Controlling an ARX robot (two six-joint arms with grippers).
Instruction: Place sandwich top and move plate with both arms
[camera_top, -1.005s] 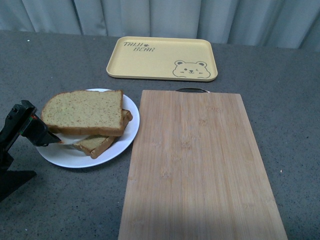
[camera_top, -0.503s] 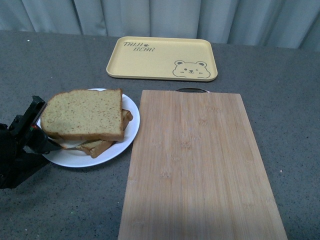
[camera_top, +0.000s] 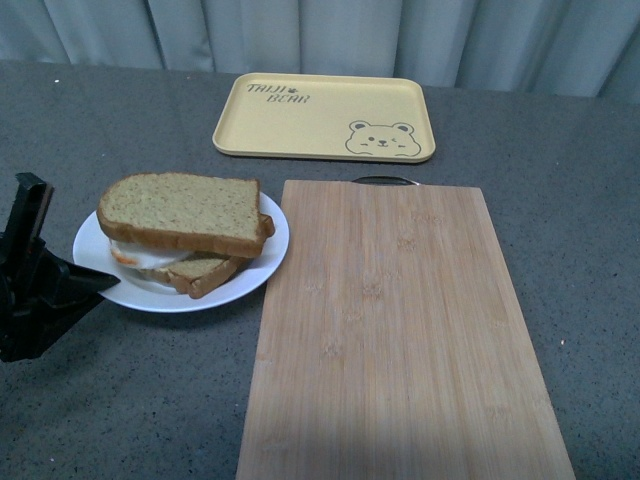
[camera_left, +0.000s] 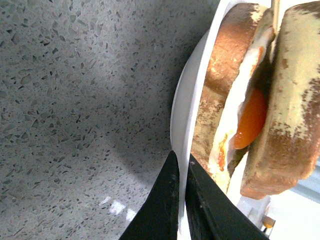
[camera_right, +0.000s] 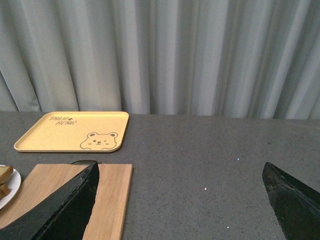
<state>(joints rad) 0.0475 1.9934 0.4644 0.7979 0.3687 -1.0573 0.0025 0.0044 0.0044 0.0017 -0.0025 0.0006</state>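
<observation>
Front view: the sandwich top (camera_top: 185, 208) lies flat over the egg-bearing slice (camera_top: 200, 273), turned a little so their corners do not line up.
Plate (camera_top: 262, 256): carries both slices and is being lifted, tilted, off the grey surface (camera_top: 120, 400) by the left hand at the near left, just beside the left edge of the wooden board (camera_top: 390, 330).
Yellow bear tray (camera_top: 325, 117): further back on the surface, apart from the plate and the board.
Left hand (camera_top: 108, 284): low over the surface, its tip at the plate's left rim.
Left wrist view: two black fingers (camera_left: 162, 210) are closed on the plate's white rim, one on each face of it. The orange yolk (camera_left: 250, 122) shows between the two bread slices.
Right hand (camera_right: 180, 167): fingers spread wide apart with nothing between them, held above the surface well to the right of the board.
</observation>
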